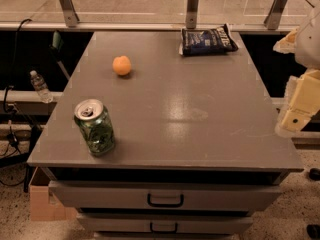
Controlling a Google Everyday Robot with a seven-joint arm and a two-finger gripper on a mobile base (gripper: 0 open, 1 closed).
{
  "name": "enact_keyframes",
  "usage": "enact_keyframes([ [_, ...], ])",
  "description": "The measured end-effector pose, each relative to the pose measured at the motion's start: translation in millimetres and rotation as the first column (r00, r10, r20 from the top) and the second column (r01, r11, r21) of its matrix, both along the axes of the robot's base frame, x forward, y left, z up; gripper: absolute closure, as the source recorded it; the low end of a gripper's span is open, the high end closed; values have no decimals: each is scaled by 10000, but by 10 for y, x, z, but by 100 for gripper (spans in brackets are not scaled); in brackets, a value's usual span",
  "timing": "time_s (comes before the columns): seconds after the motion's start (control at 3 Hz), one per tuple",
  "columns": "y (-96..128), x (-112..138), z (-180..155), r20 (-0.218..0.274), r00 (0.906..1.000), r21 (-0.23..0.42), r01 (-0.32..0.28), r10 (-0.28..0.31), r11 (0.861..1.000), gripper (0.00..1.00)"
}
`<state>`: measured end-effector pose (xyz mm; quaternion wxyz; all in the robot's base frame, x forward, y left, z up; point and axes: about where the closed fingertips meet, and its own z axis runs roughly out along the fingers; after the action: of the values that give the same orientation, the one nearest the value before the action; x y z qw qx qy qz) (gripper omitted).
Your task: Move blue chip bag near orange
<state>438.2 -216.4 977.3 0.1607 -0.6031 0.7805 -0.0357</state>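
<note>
The blue chip bag [207, 40] lies flat at the far right of the grey table top [200, 114], near the back edge, with white lettering facing up. The orange [121, 65] sits on the far left part of the top, well apart from the bag. My gripper [296, 115] is at the right edge of the view, beyond the table's right side, below and to the right of the bag. It touches nothing.
A green patterned soda can [95, 127] stands upright at the front left of the top. Drawers [165, 199] with dark handles are below the front edge. A water bottle [40, 86] sits on a ledge to the left. A railing runs behind the table.
</note>
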Motion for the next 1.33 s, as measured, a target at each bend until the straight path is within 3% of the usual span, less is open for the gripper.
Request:
enact_keyframes([
  [0.33,49,11,21,122,9999,54,-69,68,10000,0],
  [0.67,159,374,-16,548,9984,682,-155,117,9976,0],
  [1.0,328,1131,-21,1465,9887,1538,-551,324,9866,0],
  [1.33,514,1912,4,2470,9669,2305,-1232,644,9653,0],
])
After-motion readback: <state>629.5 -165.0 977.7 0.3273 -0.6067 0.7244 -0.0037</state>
